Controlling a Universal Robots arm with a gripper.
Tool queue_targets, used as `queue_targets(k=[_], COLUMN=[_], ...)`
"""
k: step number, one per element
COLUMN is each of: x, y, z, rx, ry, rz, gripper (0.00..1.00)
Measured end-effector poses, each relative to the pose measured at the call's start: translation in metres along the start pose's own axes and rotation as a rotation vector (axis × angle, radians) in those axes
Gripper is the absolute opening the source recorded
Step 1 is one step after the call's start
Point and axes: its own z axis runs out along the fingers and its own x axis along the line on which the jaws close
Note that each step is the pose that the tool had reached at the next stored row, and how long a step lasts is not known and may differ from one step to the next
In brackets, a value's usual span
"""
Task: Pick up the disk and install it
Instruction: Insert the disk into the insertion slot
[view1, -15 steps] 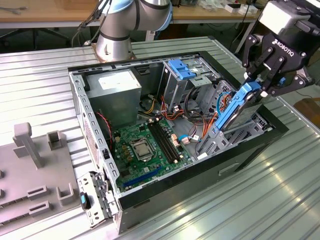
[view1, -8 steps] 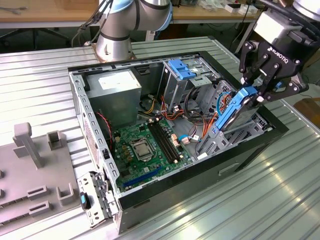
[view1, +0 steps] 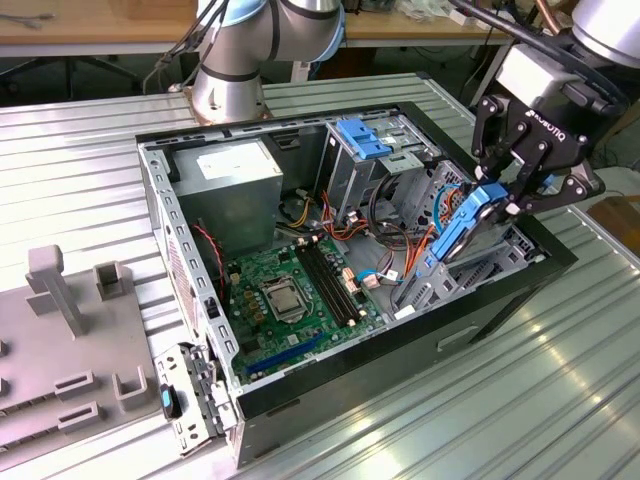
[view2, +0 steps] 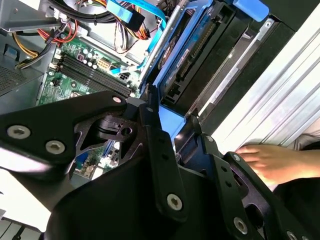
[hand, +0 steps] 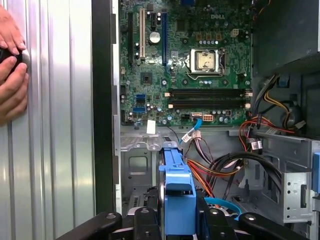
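You count: one open computer case (view1: 500, 300), one motherboard (view1: 290, 300), one CPU socket (hand: 205, 60), one disk (view1: 468, 222), one power supply (view1: 235, 170), one light-blue bracket (view1: 362, 138), two robot arms (view1: 245, 50), one grey fixture plate (view1: 60, 400) on tabletop (view1: 420, 420), one person's hand (view2: 272, 160).

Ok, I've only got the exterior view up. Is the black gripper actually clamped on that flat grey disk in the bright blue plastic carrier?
Observer: Yes. In the first wrist view the black gripper has a finger on either side of the blue-framed grey disk, closed against its carrier.
Operator: Anything near the case that I should know about?
Observer: A person's hand rests on the ribbed metal table, just outside the black computer case wall.
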Motion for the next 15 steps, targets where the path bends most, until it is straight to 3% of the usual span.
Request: queue_targets(k=[12,14,15], x=[0.0001,0.0001,0.0001], y=[0.0001,0.0,0.0], z=[0.0016,0.0017,0.0017], rx=[0.0,0.0,0.0], ry=[-0.0001,-0.0001,-0.0001], rz=[0.0,0.0,0.0], gripper=[0.36,0.38,0.44])
